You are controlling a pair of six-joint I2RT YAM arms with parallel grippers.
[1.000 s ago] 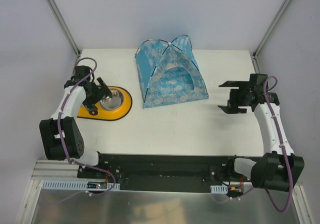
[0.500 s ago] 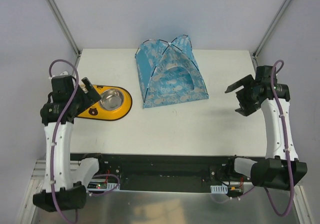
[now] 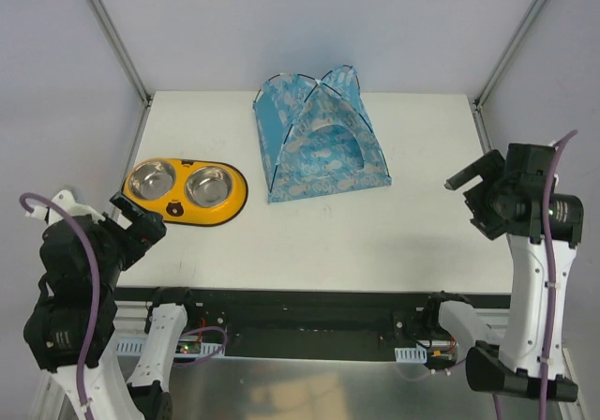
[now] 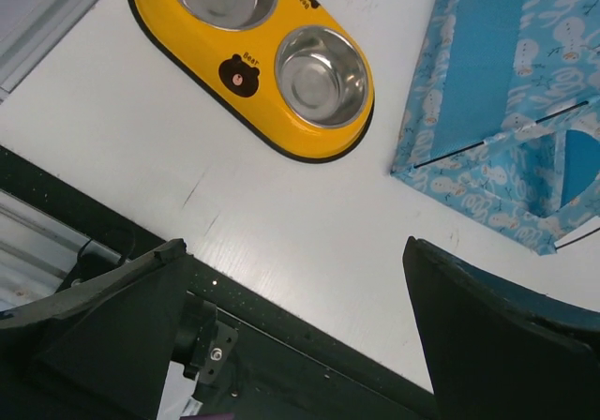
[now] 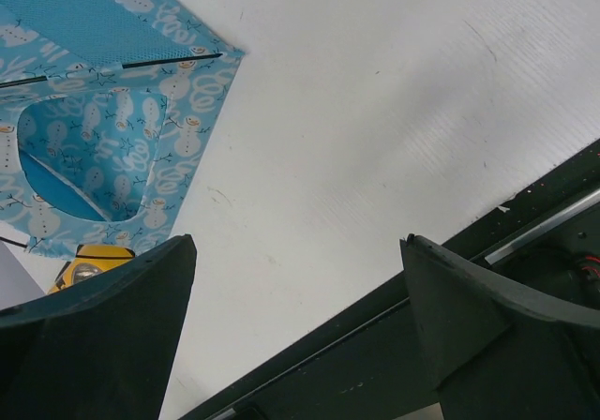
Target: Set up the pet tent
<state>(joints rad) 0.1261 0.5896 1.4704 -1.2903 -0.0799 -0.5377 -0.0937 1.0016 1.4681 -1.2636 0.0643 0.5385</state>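
Observation:
The pet tent (image 3: 319, 143) stands erected at the back middle of the white table (image 3: 328, 232), light blue with white print and thin black poles crossing over its top. It also shows in the left wrist view as the tent (image 4: 506, 129) and in the right wrist view as the tent (image 5: 103, 120), its round opening facing that camera. My left gripper (image 3: 141, 223) hangs open off the table's front left corner, well away from the tent. My right gripper (image 3: 476, 195) is open over the table's right edge. Nothing sits between the jaws of the left gripper (image 4: 295, 247) or the right gripper (image 5: 298, 242).
A yellow double bowl (image 3: 186, 191) with two steel cups lies left of the tent, also seen as the bowl (image 4: 253, 59). The black base rail (image 3: 309, 322) runs along the near edge. Grey walls and metal frame posts enclose the back and sides.
Both arms have drawn back toward the near edge and lifted. The left gripper left the bowl for the front left corner; the right moved nearer along the right edge. The tent stayed put.

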